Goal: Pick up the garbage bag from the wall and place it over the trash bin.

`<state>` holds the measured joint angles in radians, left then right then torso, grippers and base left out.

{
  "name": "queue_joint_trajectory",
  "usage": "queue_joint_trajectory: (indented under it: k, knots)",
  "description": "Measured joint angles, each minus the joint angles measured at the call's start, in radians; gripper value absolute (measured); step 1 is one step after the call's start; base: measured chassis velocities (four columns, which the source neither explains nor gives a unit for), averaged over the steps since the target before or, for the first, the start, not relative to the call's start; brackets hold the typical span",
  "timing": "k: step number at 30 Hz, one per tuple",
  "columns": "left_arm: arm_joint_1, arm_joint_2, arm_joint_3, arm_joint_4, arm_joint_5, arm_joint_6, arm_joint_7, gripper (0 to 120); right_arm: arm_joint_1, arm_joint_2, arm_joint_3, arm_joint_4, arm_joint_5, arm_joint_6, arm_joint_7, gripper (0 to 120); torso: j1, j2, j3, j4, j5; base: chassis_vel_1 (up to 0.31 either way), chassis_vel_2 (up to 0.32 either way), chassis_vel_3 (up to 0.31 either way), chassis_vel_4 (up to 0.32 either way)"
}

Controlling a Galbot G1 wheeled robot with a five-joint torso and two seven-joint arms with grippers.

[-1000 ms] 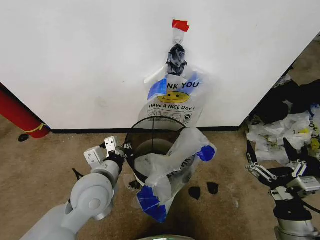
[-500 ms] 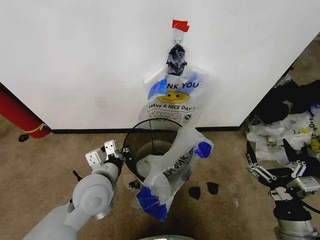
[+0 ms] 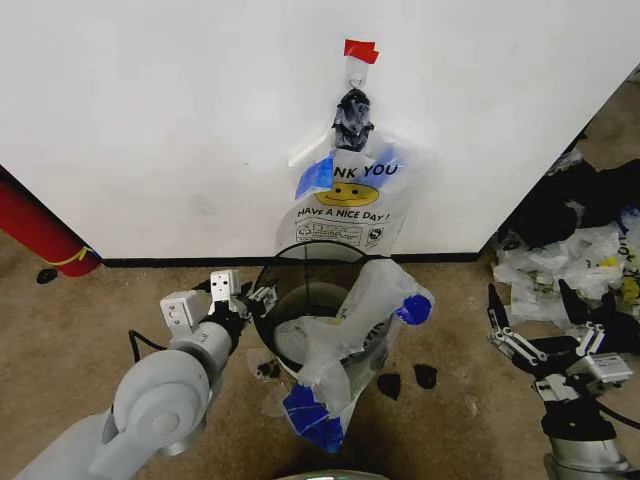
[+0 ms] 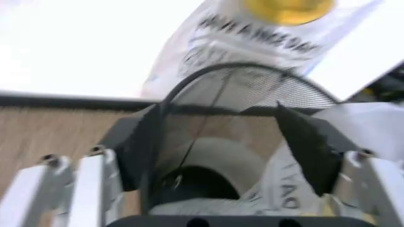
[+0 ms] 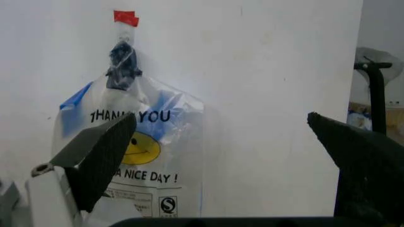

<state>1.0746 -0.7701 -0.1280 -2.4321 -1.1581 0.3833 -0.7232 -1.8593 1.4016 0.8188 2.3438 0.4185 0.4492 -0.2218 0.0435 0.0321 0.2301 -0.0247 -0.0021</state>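
Head view first, working from my left: I'm looking at my left gripper [image 3: 243, 297] sitting right at the near-left rim of the trash bin [image 3: 300, 252], its fingers spread wide with the rim running between them in the left wrist view, and holding nothing that I can make out. Beyond that claw and to its right, a crumpled white bag with blue patches [image 3: 345, 340] is draping half in, half out of the bin on the bin's right side. Straight ahead of the claw, past the bin's far rim and higher up, the garbage bag [image 3: 347, 200] with the smiley is hanging flat on the wall [image 3: 150, 120], pinned by a strip of red tape [image 3: 360, 49], with a black knotted wad [image 3: 352, 117] at its neck; its long axis is running vertically, top at the tape, bottom edge dropping just behind the bin. Farther right, my right gripper [image 3: 540, 335] is waiting low and well apart from the bin, jaws wide open and empty, with the hanging bag up and to its left. I'm judging the left claw the nearer one, though the bin is standing between it and the bag.
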Motion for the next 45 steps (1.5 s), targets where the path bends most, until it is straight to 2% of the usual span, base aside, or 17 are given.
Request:
queue_joint_trajectory:
  k: [3, 5, 6, 10, 11, 13, 14, 19, 20, 24, 28, 32, 34, 39, 41, 42, 45]
  knots:
    - [0.019, 0.027, 0.0, -0.021, 0.042, -0.001, 0.088, 91, 0.0, -0.01, 0.008, 0.0, 0.016, -0.001, 0.001, 100, 0.0, 0.0, 0.0, 0.0003, 0.0001, 0.0, 0.0, 0.0, 0.0]
    - [0.007, 0.039, 0.006, 0.001, 0.044, 0.007, 0.162, 98, -0.001, -0.013, 0.011, 0.0, 0.022, -0.002, 0.002, 100, 0.0, 0.0, 0.0, 0.0003, -0.0001, 0.0, 0.0, 0.0, 0.0]
    - [0.007, 0.039, 0.006, 0.001, 0.044, 0.007, 0.162, 98, -0.001, -0.013, 0.011, 0.0, 0.022, -0.002, 0.002, 100, 0.0, 0.0, 0.0, 0.0003, -0.0001, 0.0, 0.0, 0.0, 0.0]
    - [-0.055, 0.082, 0.015, 0.074, 0.045, 0.021, 0.336, 100, 0.0, -0.017, 0.005, -0.002, 0.023, -0.002, 0.0, 100, 0.0, 0.0, 0.0, -0.0001, -0.0001, 0.0, 0.0, 0.0, 0.0]
    - [-0.085, 0.117, 0.027, 0.122, 0.089, 0.025, 0.402, 100, -0.002, -0.016, 0.005, 0.001, 0.024, -0.002, -0.002, 100, 0.0, 0.0, 0.0, 0.0001, 0.0003, 0.0, 0.0, 0.0, 0.0]
    - [-0.093, 0.125, 0.031, 0.135, 0.104, 0.025, 0.415, 100, -0.003, -0.015, 0.005, 0.003, 0.025, -0.002, -0.004, 100, 0.0, 0.0, 0.0, 0.0002, 0.0003, 0.0, 0.0, 0.0, 0.0]
    - [-0.124, 0.148, 0.045, 0.178, 0.144, 0.025, 0.451, 100, -0.007, -0.009, 0.007, 0.01, 0.032, -0.002, -0.006, 100, 0.0, 0.0, 0.0, 0.0, -0.0003, 0.0, 0.0, 0.0, 0.0]
    - [-0.216, 0.184, 0.063, 0.284, 0.143, 0.051, 0.551, 100, -0.015, -0.001, 0.018, 0.003, 0.042, 0.011, -0.012, 100, 0.0, 0.0, 0.0, 0.0, -0.0001, 0.0, 0.0, 0.0, 0.0]
    - [-0.216, 0.184, 0.063, 0.284, 0.143, 0.051, 0.551, 100, -0.015, -0.001, 0.018, 0.003, 0.042, 0.011, -0.012, 100, 0.0, 0.0, 0.0, 0.0, -0.0001, 0.0, 0.0, 0.0, 0.0]
    - [-0.28, 0.19, 0.082, 0.345, 0.079, 0.082, 0.632, 100, -0.01, 0.005, 0.011, -0.002, 0.031, 0.012, -0.017, 100, 0.0, 0.0, 0.0, 0.0002, -0.0001, 0.0, 0.0, 0.0, 0.0]
    - [-0.333, 0.178, 0.113, 0.381, 0.038, 0.112, 0.664, 100, -0.006, 0.008, 0.005, -0.002, 0.023, 0.01, -0.017, 100, 0.0, 0.0, 0.0, 0.0004, 0.0, 0.0, 0.0, 0.0, 0.0]
    - [-0.439, 0.137, 0.169, 0.456, 0.022, 0.147, 0.678, 93, -0.01, 0.013, 0.004, 0.001, 0.018, 0.01, -0.02, 100, 0.0, 0.0, 0.0, -0.0001, 0.0001, 0.0, 0.0, 0.0, 0.0]
    - [-0.451, 0.134, 0.175, 0.464, 0.019, 0.152, 0.679, 88, -0.011, 0.014, 0.005, 0.001, 0.017, 0.011, -0.021, 100, 0.0, 0.0, 0.0, -0.0001, 0.0, 0.0, 0.0, 0.0, 0.0]
    - [-0.485, 0.135, 0.197, 0.485, 0.017, 0.179, 0.709, 67, -0.011, 0.014, 0.02, -0.003, 0.025, 0.014, -0.02, 100, 0.0, 0.0, 0.0, 0.0002, 0.0001, 0.0, 0.0, 0.0, 0.0]
    - [-0.492, 0.135, 0.204, 0.491, 0.017, 0.183, 0.714, 64, -0.01, 0.013, 0.021, -0.003, 0.027, 0.013, -0.019, 100, 0.0, 0.0, 0.0, 0.0002, 0.0001, 0.0, 0.0, 0.0, 0.0]
    - [-0.504, 0.133, 0.217, 0.502, 0.019, 0.19, 0.721, 57, -0.009, 0.012, 0.021, -0.003, 0.028, 0.012, -0.019, 100, 0.0, 0.0, 0.0, 0.0002, 0.0, 0.0, 0.0, 0.0, 0.0]
    - [-0.524, 0.13, 0.237, 0.524, 0.031, 0.198, 0.738, 49, -0.007, 0.012, 0.02, -0.003, 0.028, 0.012, -0.018, 100, 0.0, 0.0, 0.0, 0.0001, 0.0, 0.0, 0.0, 0.0, 0.0]
